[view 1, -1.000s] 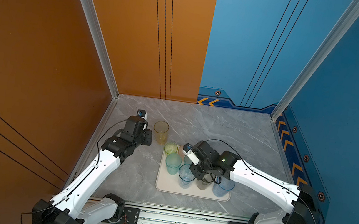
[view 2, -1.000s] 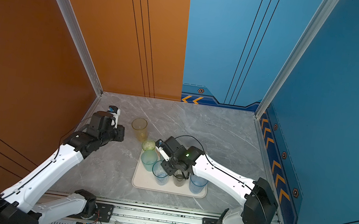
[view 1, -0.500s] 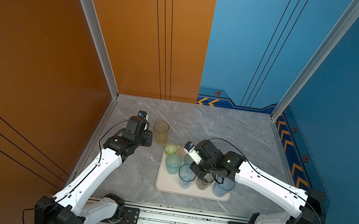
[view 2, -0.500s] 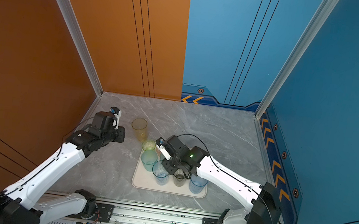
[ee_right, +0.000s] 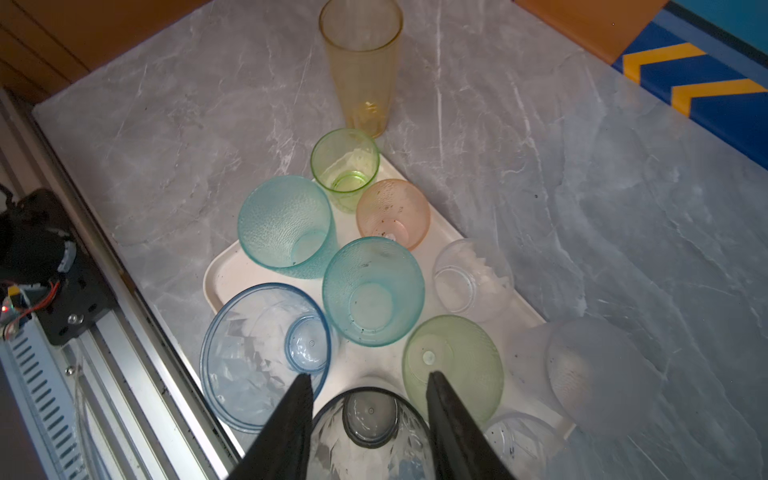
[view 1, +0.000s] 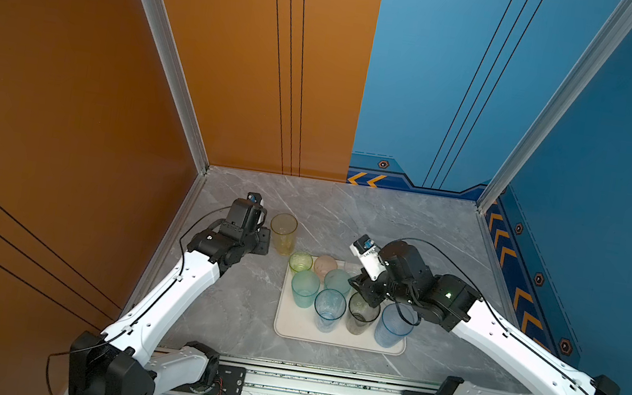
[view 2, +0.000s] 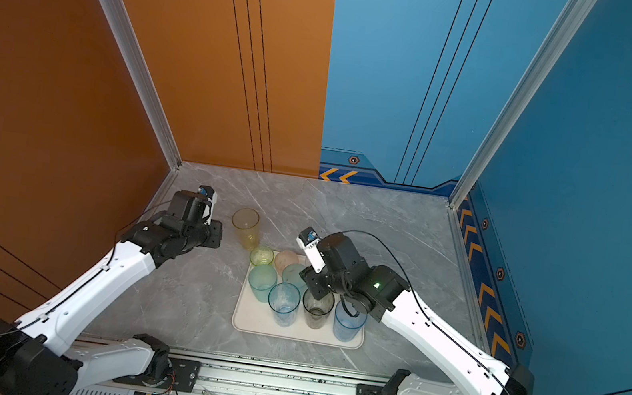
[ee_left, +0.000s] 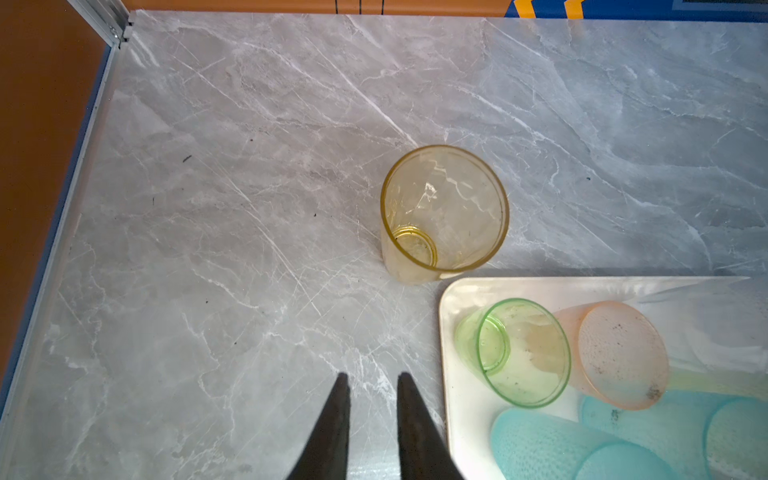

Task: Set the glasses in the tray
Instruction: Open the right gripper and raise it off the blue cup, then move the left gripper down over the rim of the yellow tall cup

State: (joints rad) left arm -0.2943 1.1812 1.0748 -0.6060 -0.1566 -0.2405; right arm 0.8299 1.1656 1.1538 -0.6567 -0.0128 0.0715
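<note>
Glasses (view 1: pixel 329 305) crowd the tray (view 1: pixel 289 328); camera label (view 1: pixel 368 255) is probably text, illegible.

orange wall (view 1: pixel 72 67) on the left, blue wall (view 1: pixel 415 74) round the right, metal corner posts (view 1: pixel 163 47), grey marble-look floor (view 1: pixel 407 220), yellow chevrons (view 1: pixel 367 180) low down, soft even light

Tinted glasses (view 1: pixel 330 304) stand upright in the cream tray (view 1: pixel 293 328); a yellow tumbler (view 1: pixel 283 232) stands outside.

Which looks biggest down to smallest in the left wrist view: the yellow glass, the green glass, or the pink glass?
1. yellow glass: clearly the largest.
2. green glass and pink glass: these look about alike, side by side, so I won't rank one above the other.
</note>
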